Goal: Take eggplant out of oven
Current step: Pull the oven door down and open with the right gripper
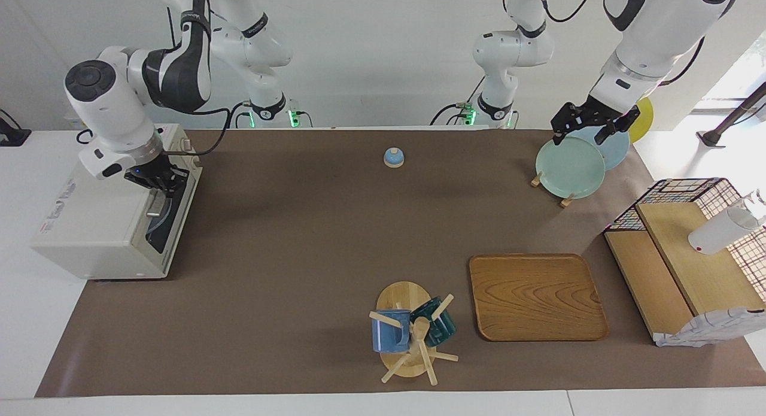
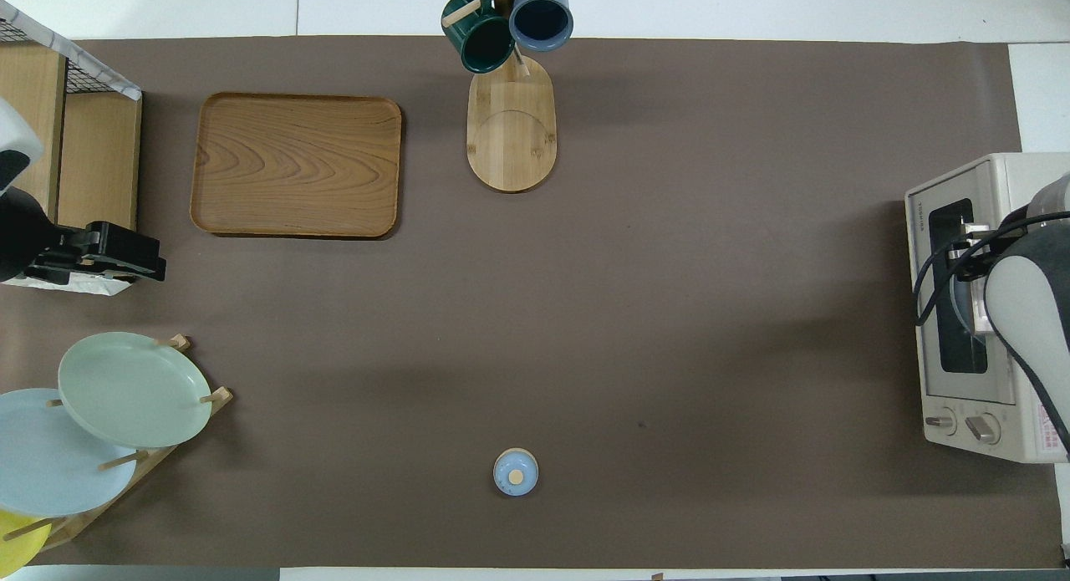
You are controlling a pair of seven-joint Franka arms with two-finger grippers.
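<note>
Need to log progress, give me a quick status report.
Right gripper shut at the oven door handle. Left gripper open, waiting beside the plate rack. Oven door shut; eggplant not visible.

The right arm bends down from its base, wrist tilted, its hand [image 1: 160,185] pointing downward with fingertips pressed together. The left arm waits raised, its hand [image 1: 589,125] hanging with fingers spread wide apart.
</note>
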